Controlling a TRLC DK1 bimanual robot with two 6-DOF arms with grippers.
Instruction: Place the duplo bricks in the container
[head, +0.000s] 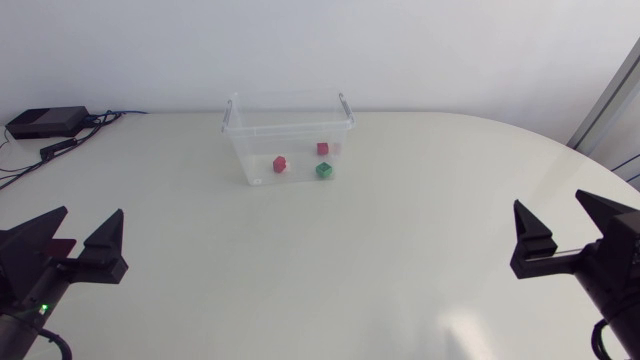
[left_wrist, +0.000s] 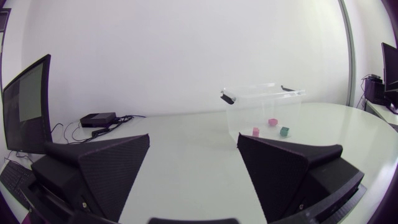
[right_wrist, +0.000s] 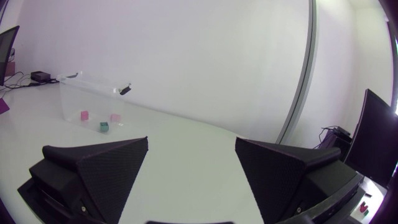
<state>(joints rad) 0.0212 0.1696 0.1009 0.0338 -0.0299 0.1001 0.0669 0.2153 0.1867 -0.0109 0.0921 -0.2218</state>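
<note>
A clear plastic container (head: 240, 120) with black handle clips stands at the back middle of the table. Through its walls I see a red brick (head: 280, 163), a pink brick (head: 322, 148) and a green brick (head: 324, 171), all seemingly on its floor. My left gripper (head: 88, 215) sits open and empty at the front left, far from the container. At the front right my right gripper (head: 550, 202) is also open and empty. The left wrist view has the container (left_wrist: 249, 102) far ahead of the left gripper (left_wrist: 193, 138). In the right wrist view the container (right_wrist: 71, 93) lies far ahead of the right gripper (right_wrist: 191, 142).
A black box (head: 45, 122) with cables lies at the table's back left corner; the left wrist view shows the black box (left_wrist: 98, 118) too. White tabletop (head: 320, 260) stretches between the grippers and the container.
</note>
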